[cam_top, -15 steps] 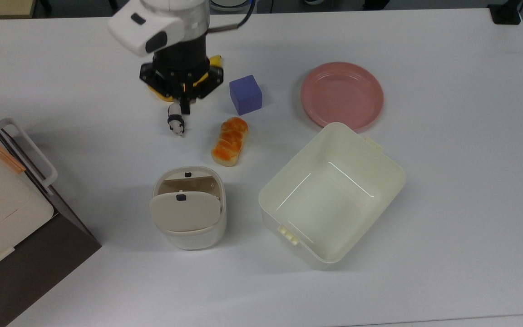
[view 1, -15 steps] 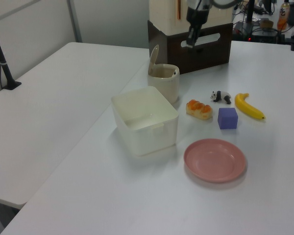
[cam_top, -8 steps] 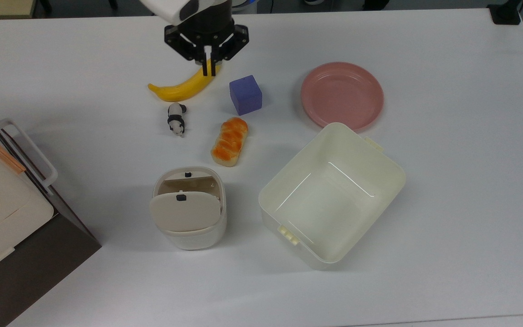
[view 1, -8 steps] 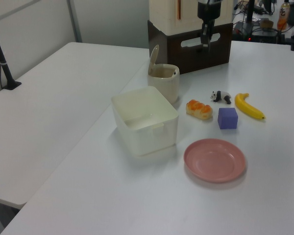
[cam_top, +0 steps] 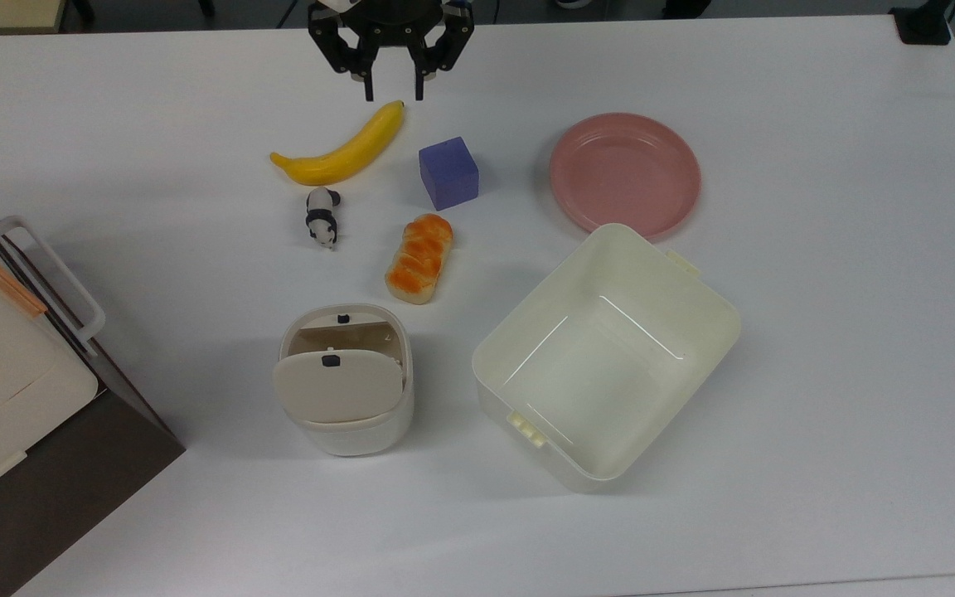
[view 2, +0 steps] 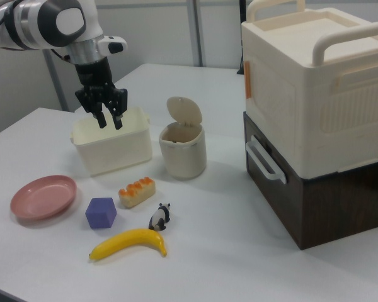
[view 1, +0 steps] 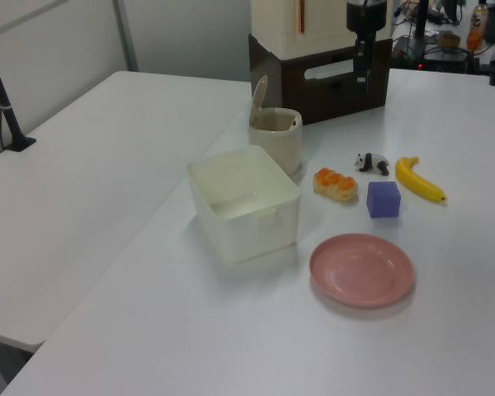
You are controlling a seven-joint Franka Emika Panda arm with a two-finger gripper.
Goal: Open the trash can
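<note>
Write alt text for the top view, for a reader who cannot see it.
A small cream trash can stands on a white table with its beige lid flipped up. Beside it sit an open cream tub, a bread roll, a toy panda, a banana, a purple cube and a pink plate. The open gripper hangs at the top edge.
</note>
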